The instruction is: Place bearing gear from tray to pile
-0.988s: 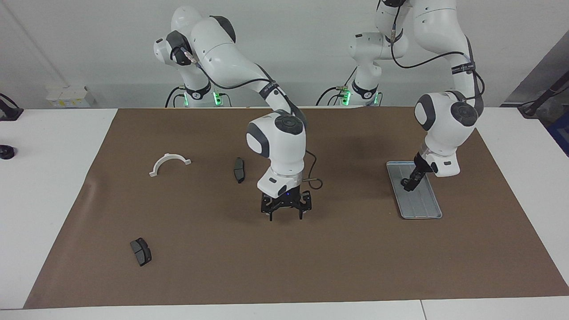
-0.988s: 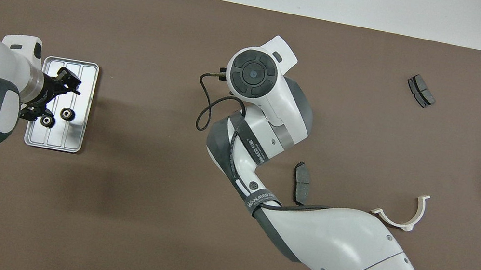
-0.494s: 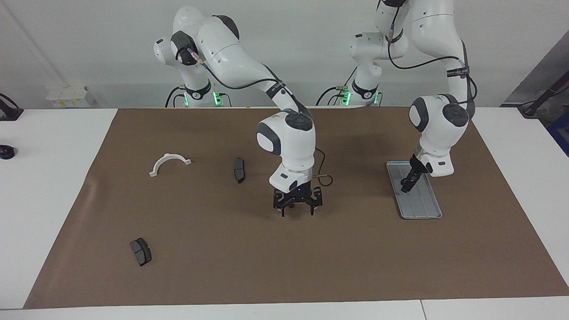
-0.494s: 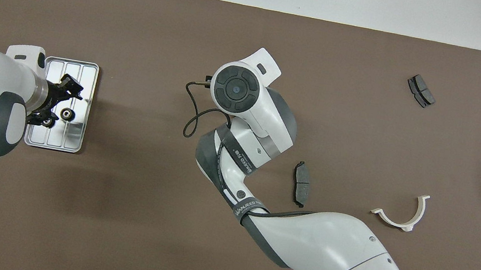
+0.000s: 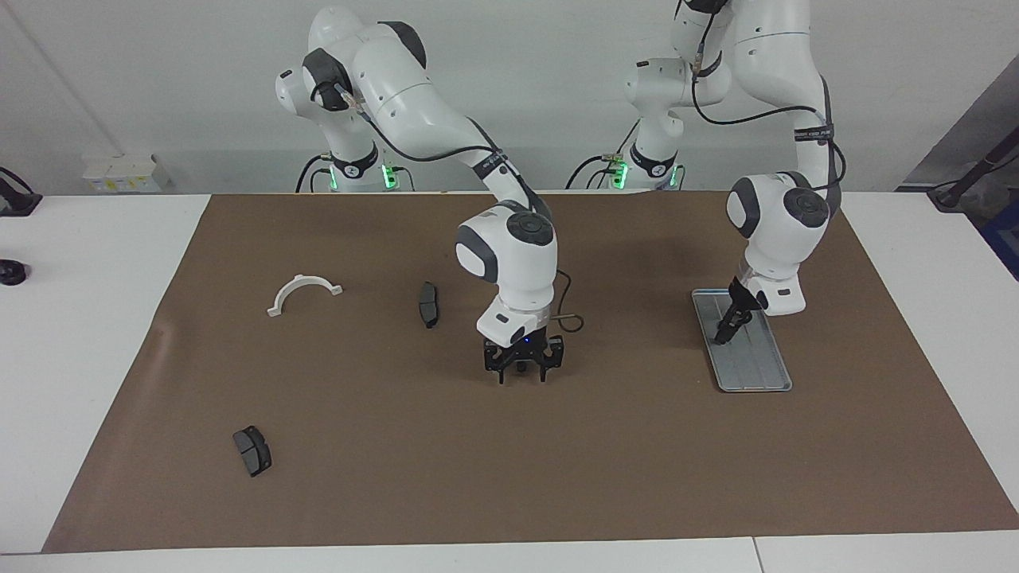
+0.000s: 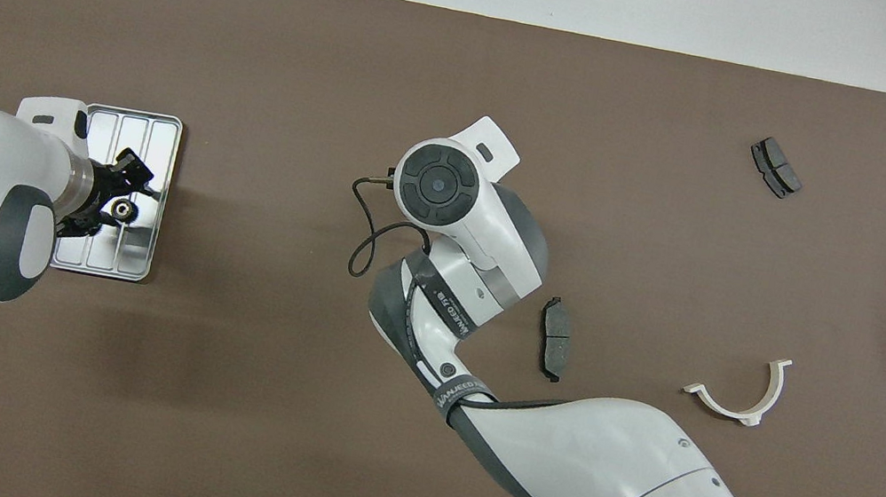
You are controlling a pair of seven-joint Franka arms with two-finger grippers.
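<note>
Pile parts sit toward the right arm's end of the table: a dark brake pad (image 5: 251,450) farthest from the robots, a white half-ring bracket (image 5: 303,291) nearer to them, and a second brake pad (image 5: 428,304) beside the bracket toward the middle. They are well apart from one another, and no gear shows among them. The right gripper (image 5: 522,379) hangs low over brown mat (image 5: 637,461) near the table's middle, its fingertips apart and a small dark part between them; it is moving down and closing to pick. The left gripper (image 5: 723,338) is down inside the tray (image 5: 756,374), which lies at the left arm's end. From overhead a small black bearing gear (image 6: 118,209) shows on the tray's ridged floor right at this gripper, but I cannot tell whether the gripper is parted or already clamped on it. The step in hand appears to be the pick. To do it well, centre on the gear's round body, close squarely so it cannot squirt sideways along the ridges, lift straight up clear of the rim, then carry it toward the scattered parts.
</note>
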